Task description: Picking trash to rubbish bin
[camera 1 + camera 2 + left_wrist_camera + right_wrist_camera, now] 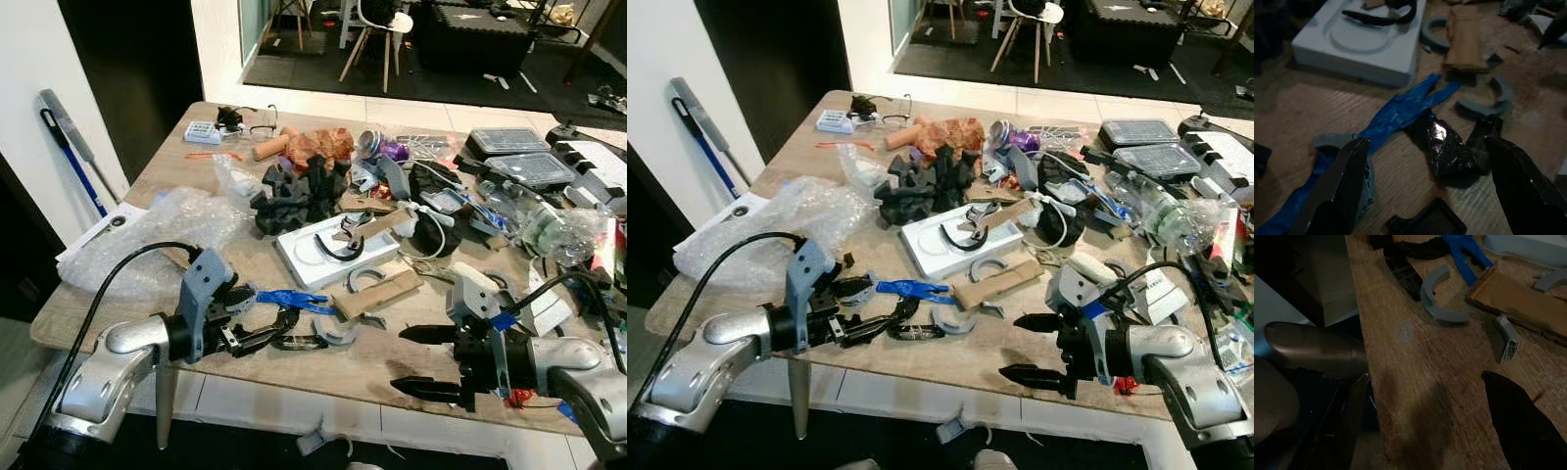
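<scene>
- Two end effectors hang low over the near edge of a cluttered wooden table [147, 186].
- The left end effector [263, 336] has its two black fingers spread apart and holds nothing; in the left wrist view a crumpled black scrap [1447, 147] lies on the wood between the two fingertips [1352, 166], touching neither as far as can be seen.
- A blue strip of torn material [1400, 110] runs from beside one left finger away toward a white tray [333, 250], passing just next to the black scrap.
- Just beyond the left end effector lie a grey curved piece [338, 333] and a flat piece of brown cardboard [377, 294]; the cardboard touches the far end of the blue strip.
- The right end effector [423, 360] is wide open and empty, one finger above the other, tips pointing toward the left end effector; it sits over the bare front edge of the table, well short of the black scrap.
- In the right wrist view, a small grey hollow bracket [1508, 343] rests on the wood ahead of the right end effector, close to the cardboard.
- Off to the outer side of the left end effector, a heap of clear bubble wrap [162, 230] lies on the table.
- Far beyond both, a clump of black foam shapes [299, 196] sits mid-table.
</scene>
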Tool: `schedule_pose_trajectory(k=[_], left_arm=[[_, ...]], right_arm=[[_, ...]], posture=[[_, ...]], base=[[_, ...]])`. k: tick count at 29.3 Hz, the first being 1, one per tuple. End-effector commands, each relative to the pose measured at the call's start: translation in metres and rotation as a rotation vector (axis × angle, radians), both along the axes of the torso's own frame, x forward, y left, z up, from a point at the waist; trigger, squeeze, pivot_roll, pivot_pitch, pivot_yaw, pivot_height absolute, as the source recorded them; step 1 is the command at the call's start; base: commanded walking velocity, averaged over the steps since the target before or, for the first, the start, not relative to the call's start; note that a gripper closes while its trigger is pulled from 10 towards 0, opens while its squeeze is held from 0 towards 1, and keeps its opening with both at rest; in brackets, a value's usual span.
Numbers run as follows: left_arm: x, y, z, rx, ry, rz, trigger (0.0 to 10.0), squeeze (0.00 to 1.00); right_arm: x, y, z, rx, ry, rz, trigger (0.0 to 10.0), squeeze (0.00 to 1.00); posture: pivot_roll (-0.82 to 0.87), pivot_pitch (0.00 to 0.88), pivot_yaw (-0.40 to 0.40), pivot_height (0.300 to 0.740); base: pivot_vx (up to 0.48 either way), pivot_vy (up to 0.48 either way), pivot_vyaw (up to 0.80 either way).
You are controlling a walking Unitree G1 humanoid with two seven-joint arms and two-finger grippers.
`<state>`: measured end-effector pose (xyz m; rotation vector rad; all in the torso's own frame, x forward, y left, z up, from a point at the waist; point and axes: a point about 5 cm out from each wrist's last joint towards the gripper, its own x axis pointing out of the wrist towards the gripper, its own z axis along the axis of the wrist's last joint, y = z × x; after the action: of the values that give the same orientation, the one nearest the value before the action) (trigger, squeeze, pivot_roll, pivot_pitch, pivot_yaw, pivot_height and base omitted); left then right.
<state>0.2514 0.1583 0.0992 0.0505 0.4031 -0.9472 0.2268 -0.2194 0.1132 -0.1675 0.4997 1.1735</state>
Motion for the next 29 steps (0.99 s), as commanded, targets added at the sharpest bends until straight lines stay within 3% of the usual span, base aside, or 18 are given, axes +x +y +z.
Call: schedule_pose_trajectory(k=[1,3,5,14,26,27,28,29], left_arm=[[0.003,-0.003,0.002,0.014,0.011,0.035,10.0,0.0],[0.007,-0.005,0.002,0.031,0.049,0.112,10.0,0.0],[0.007,-0.005,0.002,0.031,0.049,0.112,10.0,0.0],[0.011,-0.008,-0.01,0.183,0.134,0.303,10.0,0.0],[0.01,-0.017,-0.01,0.25,0.163,0.328,10.0,0.0],[0.01,-0.017,-0.01,0.251,0.167,0.322,2.8,0.0],[0.01,-0.017,-0.01,0.251,0.167,0.322,2.8,0.0],[0.01,-0.018,-0.011,0.252,0.171,0.32,1.3,0.0]], right_arm=[[-0.001,0.0,-0.001,-0.017,-0.006,0.007,10.0,0.0],[-0.001,0.0,-0.001,-0.017,-0.007,0.006,10.0,0.0],[-0.001,0.0,-0.001,-0.017,-0.007,0.006,10.0,0.0],[-0.001,0.0,0.0,-0.015,-0.011,0.003,10.0,0.0],[0.001,-0.001,0.002,-0.017,-0.013,0.005,10.0,0.0],[0.001,-0.001,0.002,-0.017,-0.014,0.005,10.0,0.0],[0.001,-0.001,0.002,-0.017,-0.014,0.005,10.0,0.0],[0.001,-0.001,0.002,-0.017,-0.014,0.005,10.0,0.0]], posture=[[-0.04,0.0,-0.011,0.74],[-0.04,0.0,-0.009,0.74],[-0.04,0.0,-0.009,0.74],[-0.04,0.0,-0.007,0.74],[-0.04,0.0,-0.013,0.74],[-0.04,0.0,-0.013,0.74],[-0.04,0.0,-0.013,0.74],[-0.04,0.0,-0.013,0.74]], base=[[0.0,0.0,0.0],[0.0,0.0,0.0],[0.0,0.0,0.0],[0.0,0.0,0.0],[0.0,0.0,0.0],[0.0,0.0,0.0],[0.0,0.0,0.0],[0.0,0.0,0.0]])
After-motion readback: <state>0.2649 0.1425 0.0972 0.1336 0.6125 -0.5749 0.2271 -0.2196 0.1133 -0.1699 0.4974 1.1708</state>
